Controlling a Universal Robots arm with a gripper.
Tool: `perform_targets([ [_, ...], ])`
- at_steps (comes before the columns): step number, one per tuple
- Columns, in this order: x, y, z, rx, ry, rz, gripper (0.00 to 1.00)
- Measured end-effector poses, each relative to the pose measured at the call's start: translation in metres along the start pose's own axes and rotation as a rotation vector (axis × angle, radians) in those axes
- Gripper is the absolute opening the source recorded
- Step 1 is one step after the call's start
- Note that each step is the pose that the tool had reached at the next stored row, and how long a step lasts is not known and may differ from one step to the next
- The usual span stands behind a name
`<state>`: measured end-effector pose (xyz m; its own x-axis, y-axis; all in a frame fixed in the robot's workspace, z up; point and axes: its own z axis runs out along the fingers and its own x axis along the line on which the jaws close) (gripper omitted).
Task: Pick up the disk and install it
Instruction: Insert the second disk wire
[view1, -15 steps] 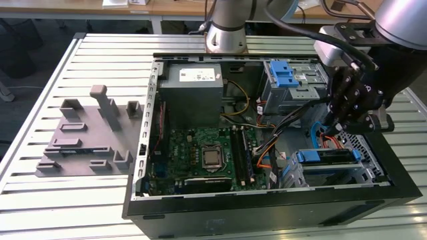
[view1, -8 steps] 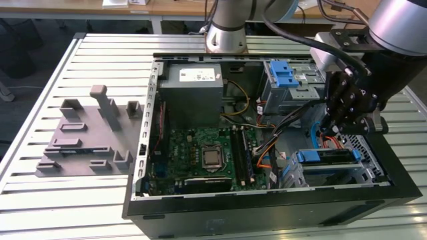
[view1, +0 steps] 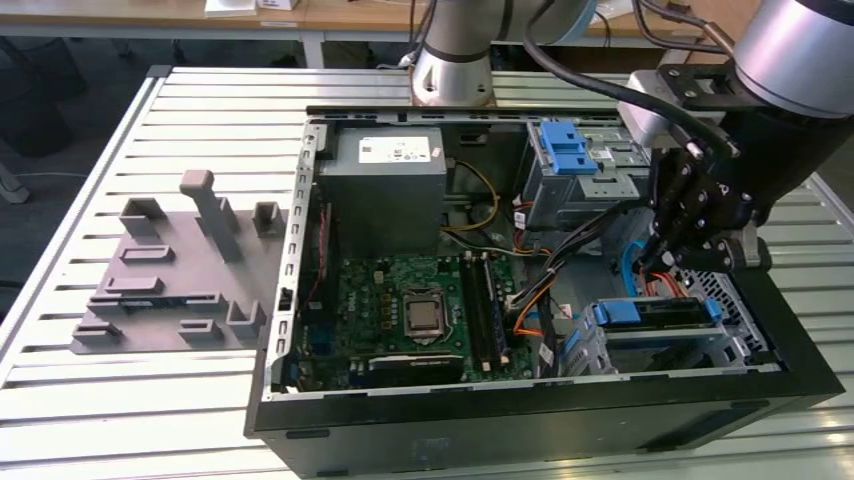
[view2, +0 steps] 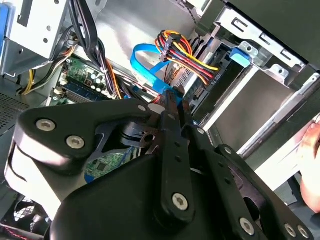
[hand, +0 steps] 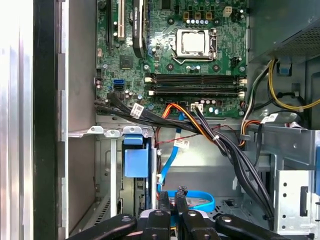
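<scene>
The disk (view1: 650, 314) sits in the lower drive cage at the front right corner of the open computer case, with its blue carrier bracket facing up. The bracket's blue end is visible in the first wrist view (hand: 136, 163) and the second wrist view (view2: 240, 56). My gripper (view1: 678, 262) hangs just above and behind the disk, over the cables. Its black fingers (view2: 173, 107) are nearly closed with something, most likely a cable, between them. In the first wrist view the gripper (hand: 171, 200) is apart from the disk, in front of a blue flat cable (hand: 197, 199).
The case (view1: 534, 420) lies open on a slatted metal table (view1: 200, 100). Inside are the motherboard (view1: 400, 310), a grey power supply box (view1: 380, 185), an upper cage with a blue latch (view1: 566, 150) and bundles of loose cables (hand: 225, 145). A grey fixture plate (view1: 167, 290) lies at the exterior view's left.
</scene>
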<state>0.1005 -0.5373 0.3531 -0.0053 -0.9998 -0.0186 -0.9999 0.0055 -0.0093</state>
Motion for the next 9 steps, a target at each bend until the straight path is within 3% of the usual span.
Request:
perform_targets([
  [5, 0.0096, 0.0003, 0.0042, -0.0001, -0.0002, -0.002, 0.16],
  [9, 0.0129, 0.0003, 0.008, -0.0001, -0.0043, -0.003, 0.16],
])
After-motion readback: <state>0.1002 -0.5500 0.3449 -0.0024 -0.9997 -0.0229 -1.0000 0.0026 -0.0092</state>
